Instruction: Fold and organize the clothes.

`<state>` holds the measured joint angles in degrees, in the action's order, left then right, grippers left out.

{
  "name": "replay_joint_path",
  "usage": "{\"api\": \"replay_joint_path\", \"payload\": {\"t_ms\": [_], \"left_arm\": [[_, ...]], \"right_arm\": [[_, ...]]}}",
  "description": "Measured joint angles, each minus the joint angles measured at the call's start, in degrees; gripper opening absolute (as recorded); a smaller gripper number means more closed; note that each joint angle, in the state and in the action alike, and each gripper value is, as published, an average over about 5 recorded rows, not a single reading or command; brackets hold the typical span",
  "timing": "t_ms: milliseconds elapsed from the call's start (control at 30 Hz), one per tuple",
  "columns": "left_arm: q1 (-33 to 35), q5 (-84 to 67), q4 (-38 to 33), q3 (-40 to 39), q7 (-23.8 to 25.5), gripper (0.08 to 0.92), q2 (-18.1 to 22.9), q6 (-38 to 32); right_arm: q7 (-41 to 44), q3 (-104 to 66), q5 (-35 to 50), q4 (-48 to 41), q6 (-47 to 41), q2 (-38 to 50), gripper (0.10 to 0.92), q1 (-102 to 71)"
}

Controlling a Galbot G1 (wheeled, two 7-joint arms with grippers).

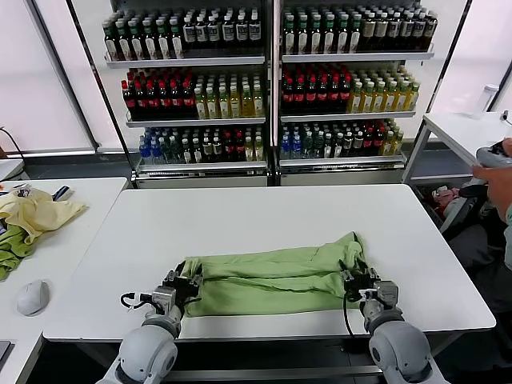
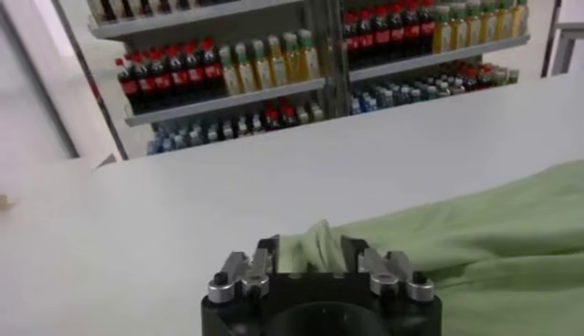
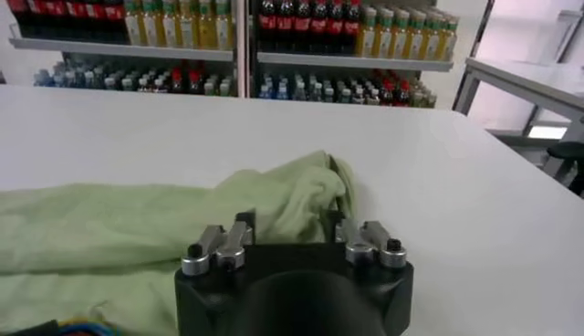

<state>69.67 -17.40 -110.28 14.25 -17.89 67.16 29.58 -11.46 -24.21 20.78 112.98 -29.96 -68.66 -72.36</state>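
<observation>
The green shirt (image 1: pixel 272 280) lies in a long band near the front edge of the white table (image 1: pixel 264 216). The left gripper (image 1: pixel 186 285) is opening at one end and the right gripper (image 1: pixel 357 282) at the other. If one snags the cloth, the fold could slip open.

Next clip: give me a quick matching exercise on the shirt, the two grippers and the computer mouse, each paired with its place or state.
Things:
1. polo shirt
2. left gripper
3. right gripper
4. computer mouse

Places or states:
A. on the side table at the robot's left
B. opening at the shirt's right end
C. lying folded lengthwise across the white table
D. opening at the shirt's left end

Pairs: 1-C, 2-D, 3-B, 4-A
</observation>
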Motion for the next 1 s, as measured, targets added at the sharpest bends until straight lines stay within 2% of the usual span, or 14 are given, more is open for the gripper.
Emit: {"api": "replay_joint_path", "payload": {"t_ms": [133, 267, 467, 700, 1000], "left_arm": [[1.35, 1.23, -0.17, 0.11, -1.60, 0.697, 2.02, -0.39], [1.90, 2.37, 0.34, 0.15, -3.18, 0.797, 4.30, -0.67], [1.91, 3.39, 1.99, 0.02, -5.07, 0.811, 7.47, -0.93], [2.03, 3.54, 3.61, 0.35, -5.41, 0.641, 9.55, -2.01], [2.27, 0.64, 3.59, 2.10, -4.77, 0.381, 9.27, -3.03]], "right_arm": [[-0.01, -0.31, -0.38, 0.93, 0.34, -0.22, 0.779, -1.24], [-0.02, -0.66, -0.62, 1.66, 0.63, -0.32, 0.818, -2.24], [-0.03, -1.23, -0.76, 2.51, 0.90, -0.42, 0.823, -3.34], [-0.05, -1.97, -0.50, 2.97, 1.22, -0.24, 0.823, -3.61], [-0.14, -2.32, -0.09, 3.00, 1.95, -0.30, 0.823, -3.41]]}}
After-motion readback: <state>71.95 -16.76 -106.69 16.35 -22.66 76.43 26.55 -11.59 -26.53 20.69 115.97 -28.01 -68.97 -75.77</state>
